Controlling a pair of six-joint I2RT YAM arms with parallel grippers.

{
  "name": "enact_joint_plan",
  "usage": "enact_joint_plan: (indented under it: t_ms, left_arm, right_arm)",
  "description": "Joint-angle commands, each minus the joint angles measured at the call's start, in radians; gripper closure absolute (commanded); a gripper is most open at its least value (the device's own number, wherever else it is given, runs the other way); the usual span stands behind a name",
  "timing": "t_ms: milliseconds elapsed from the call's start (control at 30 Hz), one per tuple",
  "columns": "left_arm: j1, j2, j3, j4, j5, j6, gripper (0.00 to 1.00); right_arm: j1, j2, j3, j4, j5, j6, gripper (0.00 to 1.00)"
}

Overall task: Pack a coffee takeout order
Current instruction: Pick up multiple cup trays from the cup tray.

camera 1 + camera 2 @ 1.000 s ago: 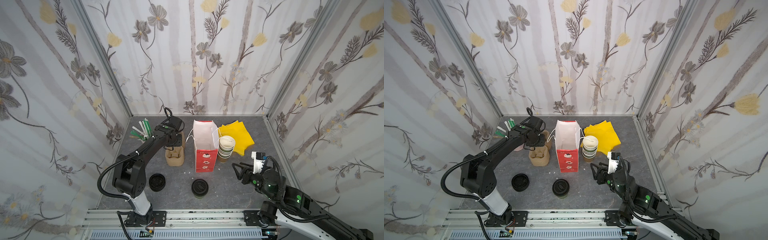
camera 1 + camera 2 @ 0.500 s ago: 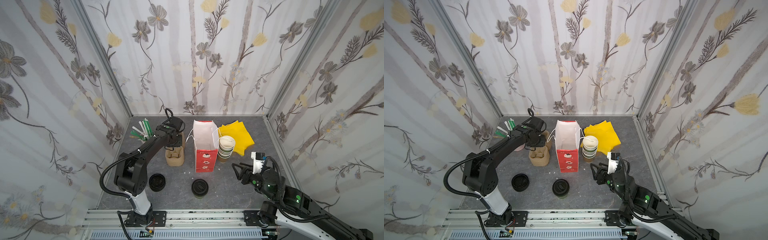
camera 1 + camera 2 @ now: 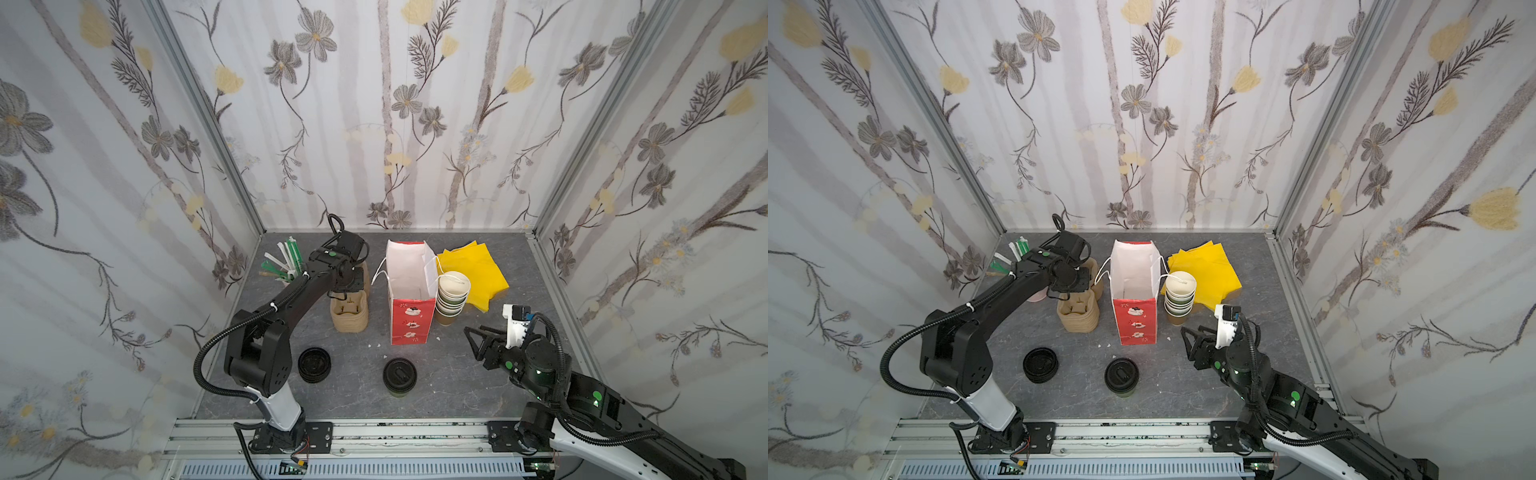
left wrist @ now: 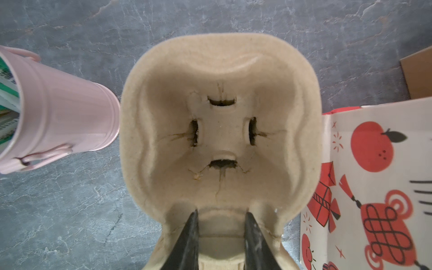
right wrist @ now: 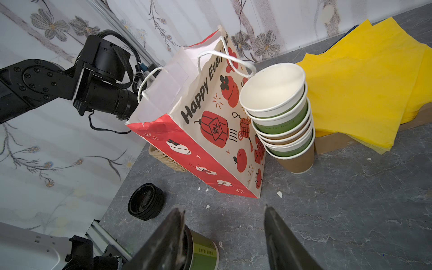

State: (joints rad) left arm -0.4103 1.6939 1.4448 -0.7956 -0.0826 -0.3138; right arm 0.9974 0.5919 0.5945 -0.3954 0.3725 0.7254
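**A:** Where is the carrier [image 3: 349,311], and why does the left arm stand over it?

**B:** It is the top one of a stack, just beside the red bag [image 3: 409,307], on the bag's left-arm side. The left fingers [image 4: 188,236] come from above and stand on both sides of the narrow middle ridge. I think they choose this ridge because it is the thin part that fingers can pinch. The pulp fills the gap between them, but I cannot tell whether they really squeeze it.

**A:** And the bag itself?

**B:** It stands upright with its mouth open to the top, so things can go in from above. I see nothing inside it yet.

**A:** What do the right fingers [image 5: 168,236] do?

**B:** They are spread apart and hold nothing. They hang in front of the bag, on its right-arm side, near the cup with the black lid [image 3: 400,376]. This cup stands on the bench [image 3: 457,386], in front of the bag. I judge this arm is placed there to take the cup when a carrier is ready.

**A:** The other parts of the order?

**B:** The yellow napkins [image 3: 478,270] lie behind the bag on its right-arm side, past the stack of empty cups [image 3: 452,297] just beside the bag. The green straws [image 3: 286,262] stand in a pink pot [image 4: 58,117], on the far side of the carrier from the bag.
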Motion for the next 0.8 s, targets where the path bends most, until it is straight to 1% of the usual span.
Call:
enact_joint_plan:
  t_ms: [0, 267, 333, 400, 433, 467, 500, 567, 600, 633, 700, 767]
  left_arm:
    - [0.000, -0.021, 0.009, -0.017, -0.018, -0.007, 0.72]
    - [0.001, -0.019, 0.014, -0.024, -0.015, -0.002, 0.72]
    - [0.001, -0.012, 0.017, -0.024, -0.010, -0.001, 0.72]
    - [0.002, -0.007, 0.023, -0.025, 0.000, 0.003, 0.72]
    - [0.002, -0.003, 0.027, -0.025, 0.005, 0.004, 0.72]
    - [0.002, -0.002, 0.031, -0.026, 0.009, 0.007, 0.72]
    - [0.002, 0.000, 0.033, -0.029, 0.010, 0.008, 0.72]
    - [0.003, 0.005, 0.035, -0.032, 0.013, 0.012, 0.72]
    - [0.003, 0.006, 0.035, -0.033, 0.017, 0.014, 0.72]
    - [0.004, 0.007, 0.034, -0.035, 0.021, 0.015, 0.72]
    - [0.004, 0.010, 0.030, -0.036, 0.028, 0.015, 0.72]
    - [0.004, 0.010, 0.031, -0.037, 0.036, 0.015, 0.72]
  right_arm:
    - [0.000, 0.002, -0.003, 0.025, 0.004, 0.009, 0.42]
    - [0.000, 0.008, -0.002, 0.031, -0.004, 0.003, 0.42]
    - [0.000, 0.018, -0.003, 0.068, -0.052, -0.042, 0.43]
    - [0.004, 0.051, 0.005, 0.125, -0.143, -0.108, 0.43]
    - [0.016, 0.080, 0.017, 0.161, -0.197, -0.151, 0.43]
    - [0.046, 0.115, 0.033, 0.185, -0.220, -0.192, 0.43]
    - [0.089, 0.147, 0.049, 0.202, -0.209, -0.233, 0.42]
    - [0.213, 0.226, 0.092, 0.232, -0.140, -0.367, 0.40]
    - [0.253, 0.263, 0.110, 0.243, -0.118, -0.426, 0.39]
    - [0.287, 0.306, 0.131, 0.255, -0.099, -0.490, 0.38]
    - [0.323, 0.385, 0.178, 0.278, -0.091, -0.607, 0.38]
    - [0.377, 0.452, 0.199, 0.354, -0.057, -0.784, 0.38]
